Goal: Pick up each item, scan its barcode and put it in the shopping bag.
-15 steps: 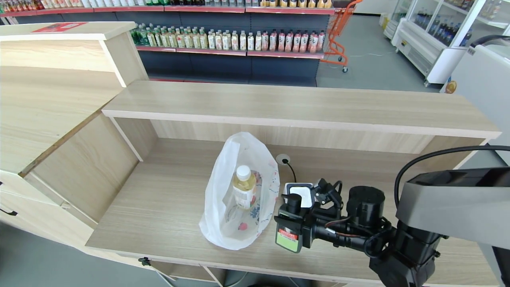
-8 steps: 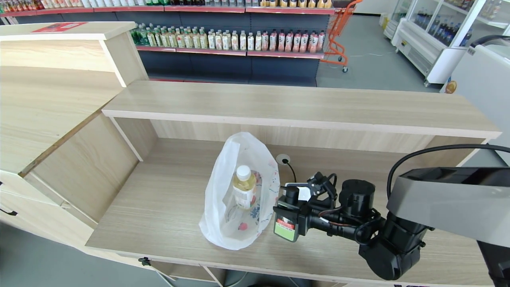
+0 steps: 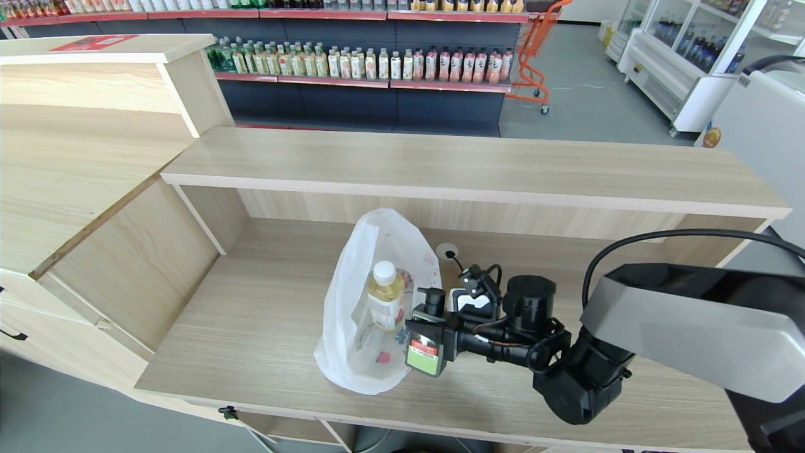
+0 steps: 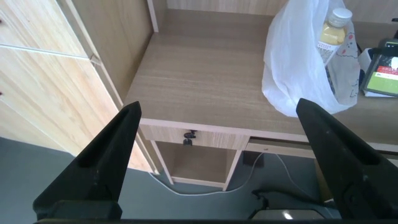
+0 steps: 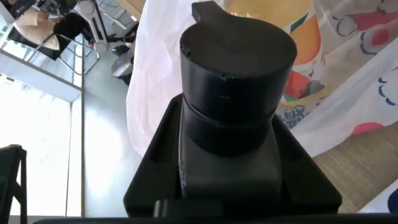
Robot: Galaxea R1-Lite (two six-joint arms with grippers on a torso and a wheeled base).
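Note:
A white plastic shopping bag [image 3: 352, 327] stands open on the wooden counter [image 3: 251, 327], with a pale-yellow drink bottle [image 3: 385, 296] upright inside it. My right gripper [image 3: 440, 343] is shut on a black bottle [image 3: 426, 343] with a black cap and a red-and-green label, held just right of the bag and touching its side. The right wrist view looks along the black bottle [image 5: 236, 93] at the bag [image 5: 348, 118]. A white-topped scanner [image 3: 473, 302] sits behind the right wrist, partly hidden. My left gripper [image 4: 217, 168] hangs open above the counter's front edge, far from the bag [image 4: 298, 68].
A raised wooden ledge [image 3: 465, 163] runs along the back of the counter, and a tall side cabinet [image 3: 94, 189] walls off the left. A cable hole [image 3: 447, 251] lies behind the bag. Store shelves of drinks [image 3: 365, 63] and an orange cart [image 3: 534, 50] stand beyond.
My right arm has carried the black bottle leftward from in front of the scanner to the bag's side. The bag and the drink bottle inside it have not moved.

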